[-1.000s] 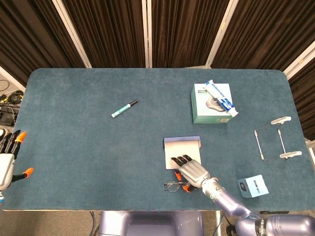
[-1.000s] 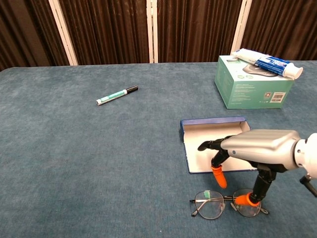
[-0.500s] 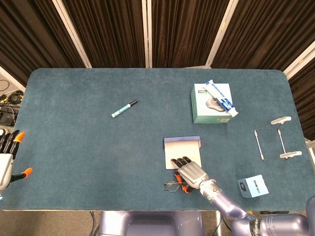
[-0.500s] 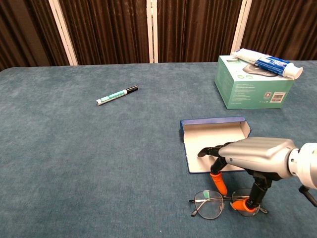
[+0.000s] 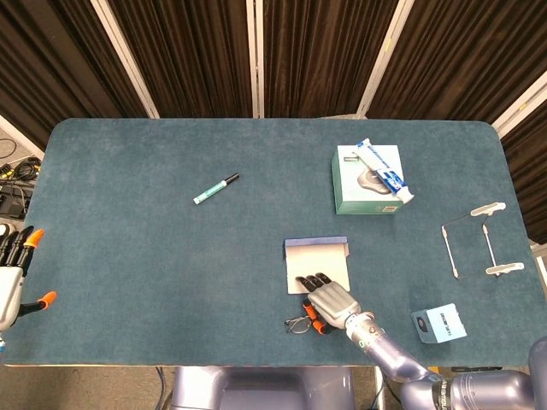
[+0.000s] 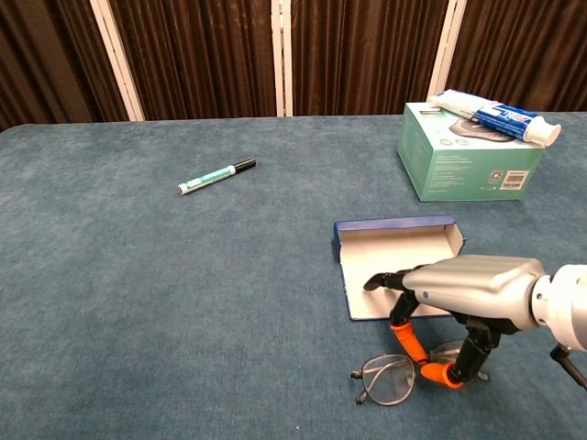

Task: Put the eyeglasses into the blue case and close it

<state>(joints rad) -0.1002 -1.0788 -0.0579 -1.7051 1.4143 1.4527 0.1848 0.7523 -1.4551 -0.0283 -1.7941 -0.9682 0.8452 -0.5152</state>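
Item 1: your open blue rectangular case with a pale lining (image 6: 396,263) (image 5: 316,260), lying flat on the teal felt-covered table (image 6: 183,293) (image 5: 154,256). It serves as the landmark for everything below.

Item 2: the thin wire-framed round eyeglasses (image 6: 390,379) (image 5: 299,324), on the table just in front of the case's near edge, toward you. The frame looks slightly tipped, one side raised at the fingers.

Item 3: your right hand (image 6: 463,293) (image 5: 332,304), silver-backed, palm down, over the case's near edge and the glasses. Two orange fingertips (image 6: 431,371) come down together at the bridge and right lens, touching the frame and apparently pinching it. The dark fingers point out over the case lining.

Item 4: your left hand (image 5: 13,278), far left of the case, at the table's left edge, fingers spread and holding nothing. Seen in the head view only.

Item 5: a green-and-white marker with a black cap (image 6: 216,175) (image 5: 215,189), well behind and left of the case.

Item 6: a mint-green cardboard box (image 6: 468,152) (image 5: 366,179), behind and right of the case, with a white-and-blue toothpaste tube (image 6: 493,115) (image 5: 383,170) lying on top.

Item 7: a small light-blue box (image 5: 439,323), right of the case near the front edge.

Item 8: a white wire-frame stand (image 5: 474,239), far right of the case.
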